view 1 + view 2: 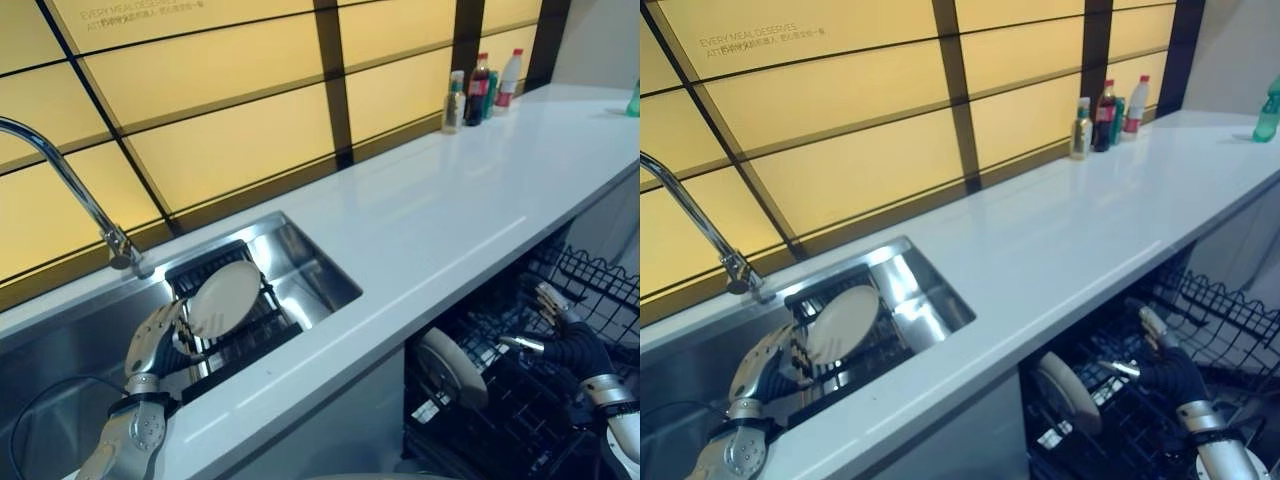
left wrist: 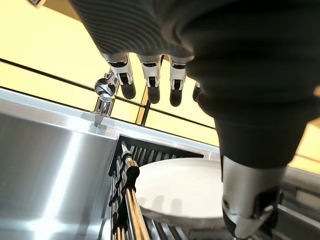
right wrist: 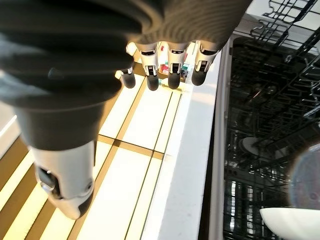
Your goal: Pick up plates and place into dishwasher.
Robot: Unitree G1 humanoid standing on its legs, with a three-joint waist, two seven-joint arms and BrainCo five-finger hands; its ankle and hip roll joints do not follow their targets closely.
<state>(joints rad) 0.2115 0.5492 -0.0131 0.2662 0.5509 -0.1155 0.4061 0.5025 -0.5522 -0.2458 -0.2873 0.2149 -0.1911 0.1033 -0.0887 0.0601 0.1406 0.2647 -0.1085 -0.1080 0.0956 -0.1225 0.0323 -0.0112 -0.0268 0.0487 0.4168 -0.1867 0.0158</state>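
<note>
While the left hand (image 1: 155, 345) hovers at the near edge of the round white plate (image 1: 224, 297), which leans upright in the black wire dish rack (image 1: 262, 322) set in the stainless steel sink (image 1: 70, 350), its fingers are extended and relaxed and hold nothing; the wrist view shows the plate (image 2: 180, 192) lying between the fingers and the thumb, not yet clasped. For a secure pick, bring the thumb against one face and the fingers against the other near the rim, close firmly, then lift straight up along the rack slots so the plate does not snag on the wires or strike the curved chrome faucet (image 1: 70, 185) behind. Carry it over the white countertop (image 1: 450, 215) towards the open dishwasher's black wire basket (image 1: 520, 400), where another white plate (image 1: 452, 368) already stands. Further right, the right hand (image 1: 560, 325) hangs over that basket, fingers straight and empty.
</note>
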